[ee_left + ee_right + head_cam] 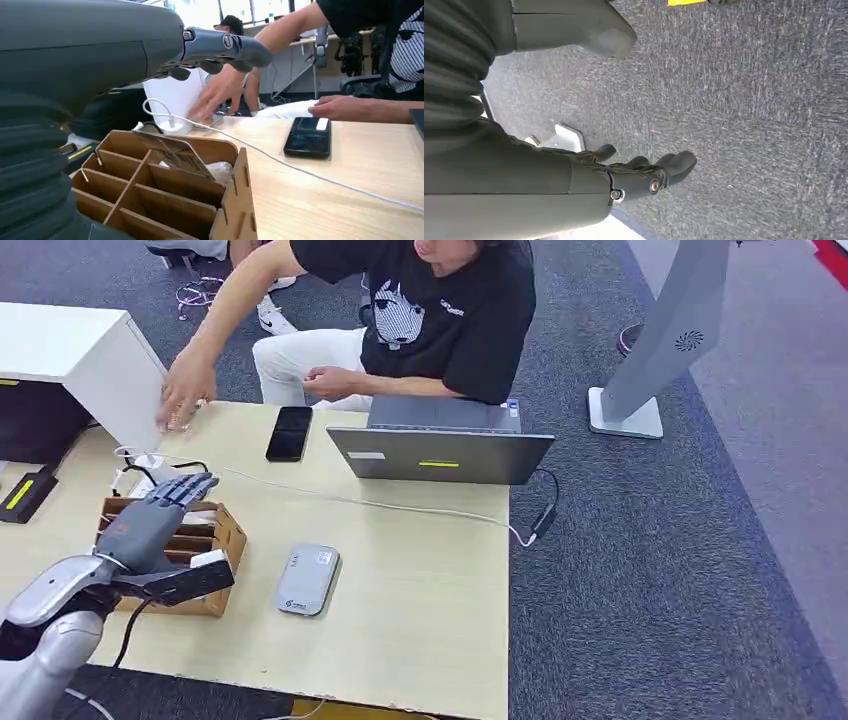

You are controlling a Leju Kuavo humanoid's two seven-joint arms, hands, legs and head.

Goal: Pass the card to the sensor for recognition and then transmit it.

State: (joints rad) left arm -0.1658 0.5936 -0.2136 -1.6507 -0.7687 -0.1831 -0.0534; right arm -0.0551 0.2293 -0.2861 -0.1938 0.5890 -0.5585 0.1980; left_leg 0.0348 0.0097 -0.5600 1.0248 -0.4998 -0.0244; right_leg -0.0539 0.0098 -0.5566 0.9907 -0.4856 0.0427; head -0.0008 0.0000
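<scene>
Your left hand (150, 525) hovers over the cardboard divider box (222, 540), fingers spread, holding nothing. The card (176, 154) leans in a box slot: likely thin, light, stiff, slick-faced. Pinch it by the exposed upper edge, thumb against fingers. Your right hand (644, 175) hangs over carpet, fingers loosely apart, empty. The sensor (307, 579) lies just beside the box.

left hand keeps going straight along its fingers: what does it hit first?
Probably the seated person, beyond the phone. The left hand hovers above the organizer, so depth is uncertain.
</scene>
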